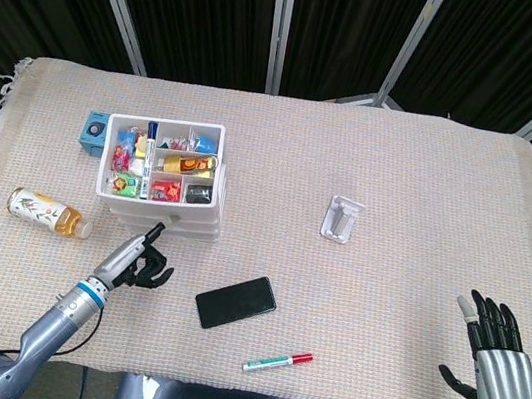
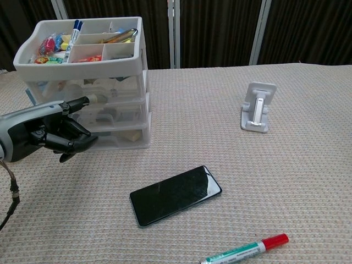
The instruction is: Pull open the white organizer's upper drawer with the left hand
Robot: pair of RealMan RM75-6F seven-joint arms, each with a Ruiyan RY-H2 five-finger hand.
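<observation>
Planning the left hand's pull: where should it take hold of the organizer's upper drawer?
Hook the upper drawer at its front edge, coming from the open cloth side where the left hand is. The drawers face that way; the exact handle shape is unclear.
</observation>
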